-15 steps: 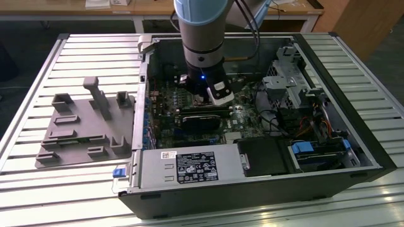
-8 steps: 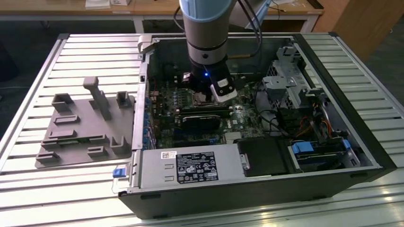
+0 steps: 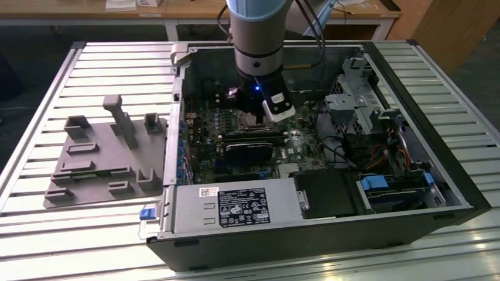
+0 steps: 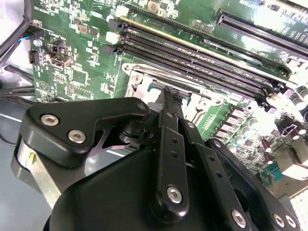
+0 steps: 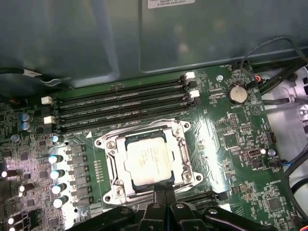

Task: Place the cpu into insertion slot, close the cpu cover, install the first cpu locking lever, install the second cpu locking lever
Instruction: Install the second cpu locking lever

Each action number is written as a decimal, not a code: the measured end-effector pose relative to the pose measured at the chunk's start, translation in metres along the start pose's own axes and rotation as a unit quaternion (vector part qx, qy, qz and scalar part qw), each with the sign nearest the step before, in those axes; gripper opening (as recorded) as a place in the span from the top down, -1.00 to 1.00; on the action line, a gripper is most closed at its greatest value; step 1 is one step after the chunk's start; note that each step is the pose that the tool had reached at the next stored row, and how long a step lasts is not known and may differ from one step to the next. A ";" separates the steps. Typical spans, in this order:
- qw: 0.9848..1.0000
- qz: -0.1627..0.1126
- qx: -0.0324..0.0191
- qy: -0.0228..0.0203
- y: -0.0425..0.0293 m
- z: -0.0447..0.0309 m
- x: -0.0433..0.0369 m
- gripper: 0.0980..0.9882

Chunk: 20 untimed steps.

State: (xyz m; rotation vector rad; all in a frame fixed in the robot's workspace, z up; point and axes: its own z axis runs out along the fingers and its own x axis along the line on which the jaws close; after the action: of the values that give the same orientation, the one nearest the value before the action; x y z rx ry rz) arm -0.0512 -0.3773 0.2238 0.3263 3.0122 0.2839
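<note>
- I have the end effector [image 5: 161, 204] low inside the open PC case [image 3: 437, 193], at the near edge of the slot [image 5: 149, 161]; in the second wrist view its fingers [image 4: 169, 108] look pressed together at that edge, pinching nothing I can see.
- The cpu [image 5: 148, 158] lies flat in the slot, silvery top up, so I judge the first step done.
- The cover [image 5: 178, 132] appears to lie down around the chip like a frame, so the closing looks done too, though I can't be sure it is fully seated.
- The levers are too thin for me to trace, so I can't tell whether either one is latched; I count both as still to do.
- The grey fixture [image 3: 105, 155] sits on the desk [image 3: 47, 234] outside the case, well apart.
</note>
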 end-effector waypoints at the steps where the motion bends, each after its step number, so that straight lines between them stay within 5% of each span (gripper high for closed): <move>1: 1.000 0.000 0.003 -0.001 0.0022 0.0004 0.0004 0.99; 7: 1.000 -0.002 0.019 -0.004 0.0129 0.0025 0.0023 0.99; 15: 1.000 -0.003 0.021 -0.004 0.0273 0.0052 0.0050 0.99; 20: 1.000 -0.004 0.027 -0.005 0.0307 0.0054 0.0056 0.99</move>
State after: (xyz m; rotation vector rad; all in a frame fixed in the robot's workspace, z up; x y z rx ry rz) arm -0.0498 -0.3456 0.2241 0.3190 3.0148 0.2004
